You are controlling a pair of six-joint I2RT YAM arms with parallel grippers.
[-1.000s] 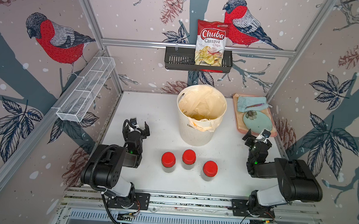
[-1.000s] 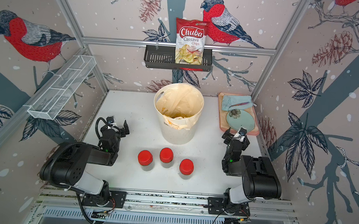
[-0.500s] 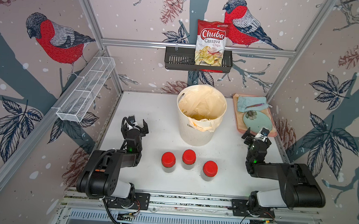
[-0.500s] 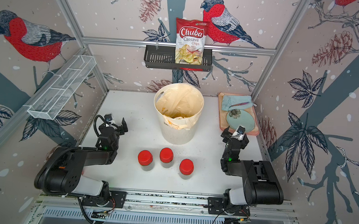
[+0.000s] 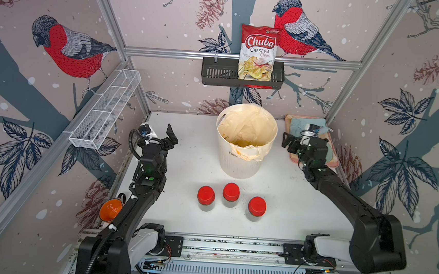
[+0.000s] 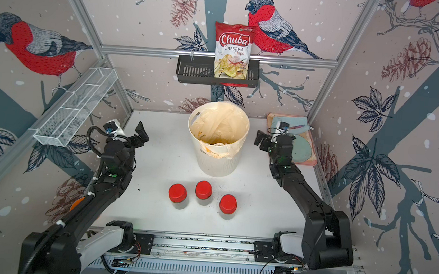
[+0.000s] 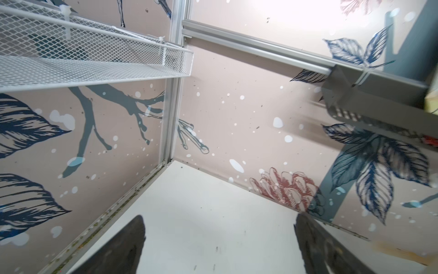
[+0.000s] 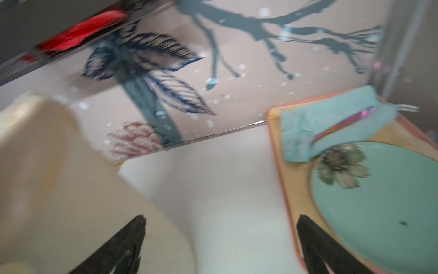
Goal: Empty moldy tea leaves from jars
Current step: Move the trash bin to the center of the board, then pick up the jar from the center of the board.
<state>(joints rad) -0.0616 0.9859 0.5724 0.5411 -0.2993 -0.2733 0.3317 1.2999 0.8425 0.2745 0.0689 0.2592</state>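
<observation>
a: where are the jars?

b: the jars [image 5: 231, 194] stand upright in a close cluster of three near the front middle of the white table [image 5: 189, 167], the centre one a little farther back. all three have their red lids [image 6: 228, 204] on. neither arm is near them.

a: and the tea leaves?

b: the tea leaves [image 5: 205, 208] can't be made out; the walls under the lids look pale grey.

a: the bin?

b: the white ribbed bin [image 5: 237, 168], with a yellowish liner [image 5: 249, 124], stands behind the jars, apart from them.

a: left side?

b: the left gripper [image 5: 159, 135] hangs above the table's left part, jaws spread wide with nothing between them. its wrist view shows bare table and the back corner past the fingers [image 7: 125, 244].

a: right side?

b: the right gripper [image 5: 297, 141] is raised beside the bin, jaws just as wide and empty. its wrist view is blurred, but the strip of table between the bin and the orange tray [image 8: 292, 189] lies ahead. a teal plate [image 8: 379, 213] sits on that tray.
</observation>
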